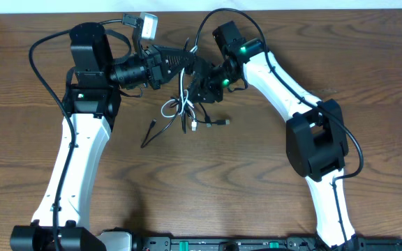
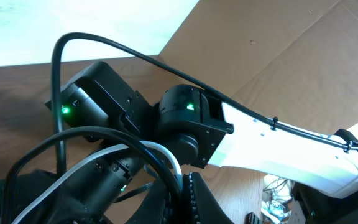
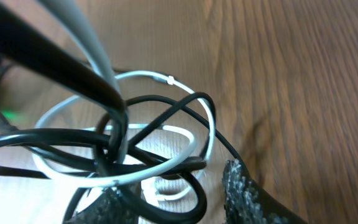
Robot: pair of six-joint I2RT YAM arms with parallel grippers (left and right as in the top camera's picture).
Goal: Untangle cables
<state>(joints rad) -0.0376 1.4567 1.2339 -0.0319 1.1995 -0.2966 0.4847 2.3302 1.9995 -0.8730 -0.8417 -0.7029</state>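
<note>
The black cable [image 1: 149, 132] and the white cable [image 1: 169, 106] are tangled together in the upper middle of the table, partly lifted. My left gripper [image 1: 187, 64] is shut on strands of both; in the left wrist view the white cable [image 2: 166, 152] and a black strand [image 2: 151, 160] run into the closed jaws [image 2: 182, 196]. My right gripper [image 1: 204, 87] is at the tangle, reaching in from the right. In the right wrist view its fingers [image 3: 176, 202] are open around a loop of the black cable [image 3: 173, 109], with the white cable [image 3: 138, 73] looped behind.
Loose plug ends lie on the wooden table [image 1: 257, 181] below the tangle: a white one [image 1: 195, 126] and a black one [image 1: 222, 123]. The two arms meet closely at the top middle. The right arm's own thick black cable [image 2: 61, 62] arcs nearby.
</note>
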